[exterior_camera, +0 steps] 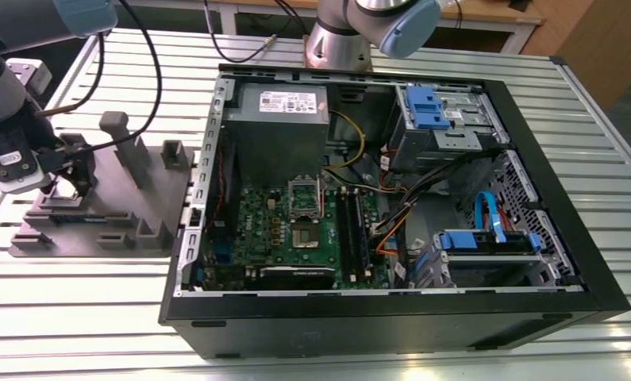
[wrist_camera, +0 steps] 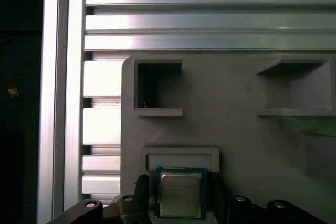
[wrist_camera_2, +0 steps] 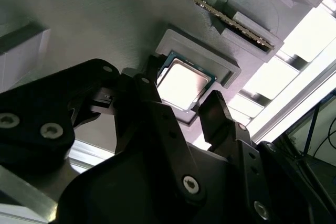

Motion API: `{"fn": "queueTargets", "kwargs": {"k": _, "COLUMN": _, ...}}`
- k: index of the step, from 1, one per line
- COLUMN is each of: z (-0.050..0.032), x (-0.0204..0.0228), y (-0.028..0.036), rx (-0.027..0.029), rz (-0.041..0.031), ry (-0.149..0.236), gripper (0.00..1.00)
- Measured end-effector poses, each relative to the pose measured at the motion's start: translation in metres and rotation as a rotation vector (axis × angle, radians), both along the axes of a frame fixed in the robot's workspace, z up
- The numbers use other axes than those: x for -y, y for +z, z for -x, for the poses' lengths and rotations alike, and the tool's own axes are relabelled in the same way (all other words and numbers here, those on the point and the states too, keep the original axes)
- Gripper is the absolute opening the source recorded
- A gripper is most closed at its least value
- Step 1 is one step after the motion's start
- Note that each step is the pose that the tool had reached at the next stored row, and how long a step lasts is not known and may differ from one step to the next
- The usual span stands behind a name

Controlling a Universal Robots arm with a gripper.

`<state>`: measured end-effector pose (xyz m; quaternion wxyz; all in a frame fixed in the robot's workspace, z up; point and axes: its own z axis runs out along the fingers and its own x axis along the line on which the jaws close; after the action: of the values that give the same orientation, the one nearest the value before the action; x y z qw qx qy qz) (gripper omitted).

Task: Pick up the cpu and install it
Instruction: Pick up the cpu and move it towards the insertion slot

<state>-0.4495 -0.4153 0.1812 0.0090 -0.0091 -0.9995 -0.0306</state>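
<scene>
One cpu [wrist_camera: 179,195] [wrist_camera_2: 184,83], lying flat in a shallow raised pocket on one grey fixture plate [wrist_camera: 231,129], at the exterior view's left beside one open computer case [exterior_camera: 400,317]. One gripper [exterior_camera: 67,178] low over that plate. Two fingers [wrist_camera_2: 215,111] spread apart, flanking the cpu on opposite sides, just beside its edges; touching or not, cannot tell. Several raised holders on the plate near the pocket.

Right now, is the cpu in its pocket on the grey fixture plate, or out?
In. The cpu lies flat inside the raised frame on the grey fixture plate, with the gripper straddling it.
</scene>
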Motion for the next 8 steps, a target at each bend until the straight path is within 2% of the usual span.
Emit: {"fn": "queueTargets", "kwargs": {"k": 8, "z": -0.0002, "x": 0.0, "y": -0.0002, "rx": 0.0, "rz": 0.0001, "ry": 0.0, "gripper": 0.58}}
